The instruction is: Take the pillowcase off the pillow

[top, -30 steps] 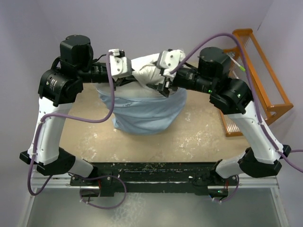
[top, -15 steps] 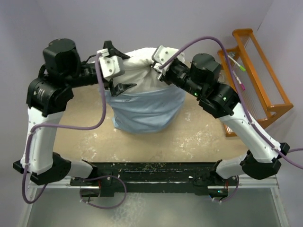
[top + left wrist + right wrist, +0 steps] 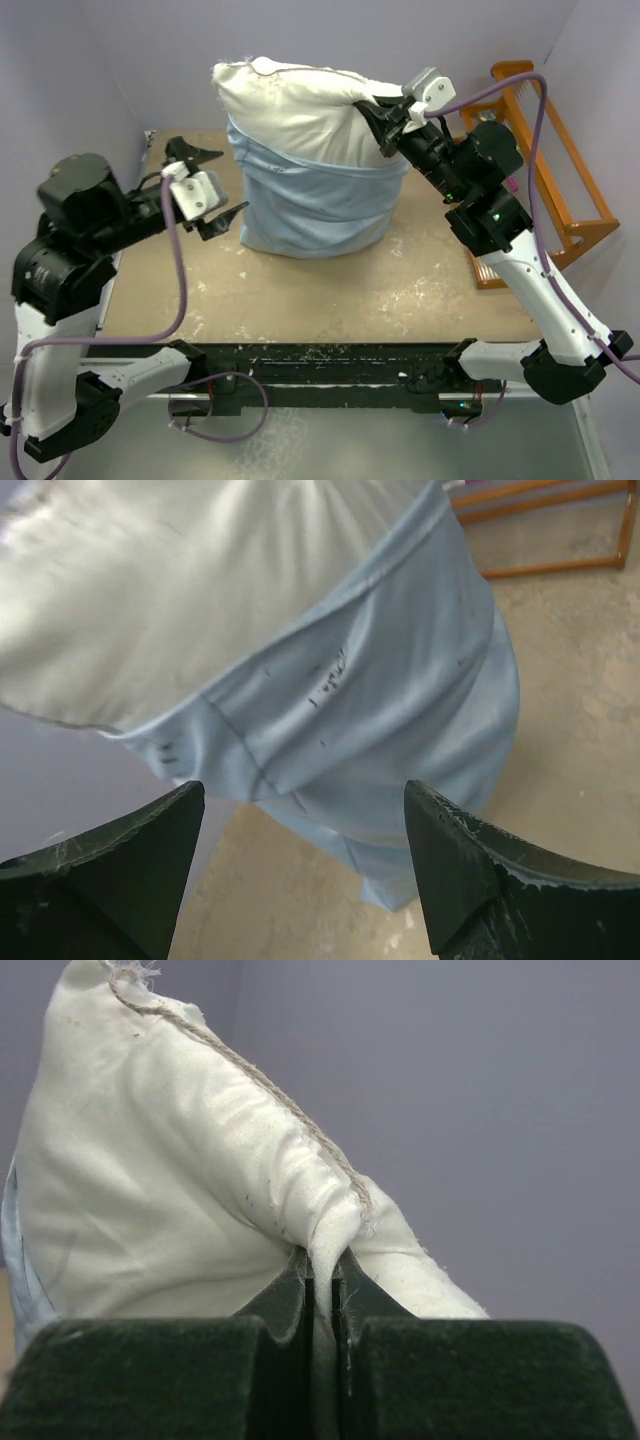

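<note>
The off-white pillow [image 3: 300, 110] is lifted high at the back of the table, its upper half bare. The light-blue pillowcase [image 3: 315, 200] still wraps its lower half and hangs down to the tabletop. My right gripper [image 3: 378, 115] is shut on the pillow's right corner; in the right wrist view a fold of white pillow fabric [image 3: 322, 1250] is pinched between the fingers. My left gripper [image 3: 208, 180] is open, to the left of the pillowcase and apart from it; the left wrist view shows the blue pillowcase [image 3: 400, 700] beyond its spread fingers [image 3: 460, 880].
An orange wooden rack [image 3: 555, 150] stands at the right edge of the tan tabletop [image 3: 330, 290]. Purple walls close in the back and left sides. Purple cables loop along both arms.
The right gripper shut on the pillow's corner and raised it a little, pulling the pillow partly out of the pillowcase. The left gripper opened, let go and drew back to the left.
</note>
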Available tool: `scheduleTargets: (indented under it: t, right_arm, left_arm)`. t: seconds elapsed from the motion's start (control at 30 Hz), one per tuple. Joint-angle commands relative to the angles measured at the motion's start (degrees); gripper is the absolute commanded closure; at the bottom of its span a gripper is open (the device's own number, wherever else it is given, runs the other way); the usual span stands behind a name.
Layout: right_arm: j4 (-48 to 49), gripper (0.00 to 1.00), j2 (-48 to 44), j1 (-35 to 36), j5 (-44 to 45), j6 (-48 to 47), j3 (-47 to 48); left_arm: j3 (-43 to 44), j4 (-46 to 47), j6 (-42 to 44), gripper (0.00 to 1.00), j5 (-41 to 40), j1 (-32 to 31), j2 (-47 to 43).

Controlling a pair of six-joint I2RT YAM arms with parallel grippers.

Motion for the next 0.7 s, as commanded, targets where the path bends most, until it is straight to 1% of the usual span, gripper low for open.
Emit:
scheduleTargets:
  t: [0.0, 0.17, 0.27, 0.33, 0.4, 0.47, 0.5, 0.57, 0.6, 0.63, 0.67]
  right_arm:
    - [8.8, 1.0, -1.1, 0.1, -1.8, 3.4, 0.6]
    - [8.6, 1.0, -1.9, -0.4, -1.6, 3.3, 0.0]
    - [8.2, 1.0, -2.4, -0.6, -2.1, 3.1, 0.0]
    - [7.7, 1.0, -2.4, -0.8, -2.8, 3.2, 0.1]
    - [7.6, 1.0, -2.3, -0.9, -3.0, 3.2, 0.1]
    - [7.7, 1.0, -2.1, -1.0, -3.0, 3.4, 0.3]
    - [7.7, 1.0, -1.9, -1.1, -3.1, 3.5, 0.4]
    - [8.3, 1.0, -1.6, -1.1, -3.4, 4.1, 0.7]
    - [8.6, 1.0, -1.5, -1.2, -3.5, 4.6, 0.8]
    - [8.8, 1.0, -1.3, -1.2, -3.6, 5.0, 1.0]
    - [8.7, 1.0, -1.2, -1.3, -3.8, 5.4, 1.2]
  left_arm:
    - [-8.9, 4.5, 0.8, 0.18, -3.6, -0.3, 0.8]
    - [-14.3, 10.4, 1.9, 0.28, -7.2, 0.2, 1.9]
    - [-14.6, 13.1, 1.9, 0.35, -6.7, 3.1, 2.9]
    - [-14.0, 14.6, 0.8, 0.43, -3.3, 7.0, 3.6]
    - [-13.1, 13.6, 0.2, 0.48, 1.5, 10.6, 4.0]
    - [-13.4, 11.7, 1.1, 0.53, 3.8, 11.3, 3.6]
    - [-14.0, 11.9, 0.7, 0.57, 3.9, 11.3, 3.2]
    - [-15.0, 12.8, -1.1, 0.72, 4.3, 11.4, 2.8]
    - [-15.5, 13.5, -2.3, 0.78, 5.2, 11.4, 2.7]
    - [-16.1, 14.2, -3.9, 0.8, 6.7, 11.6, 2.5]
    - [-16.6, 14.9, -5.4, 0.79, 8.6, 11.7, 2.0]
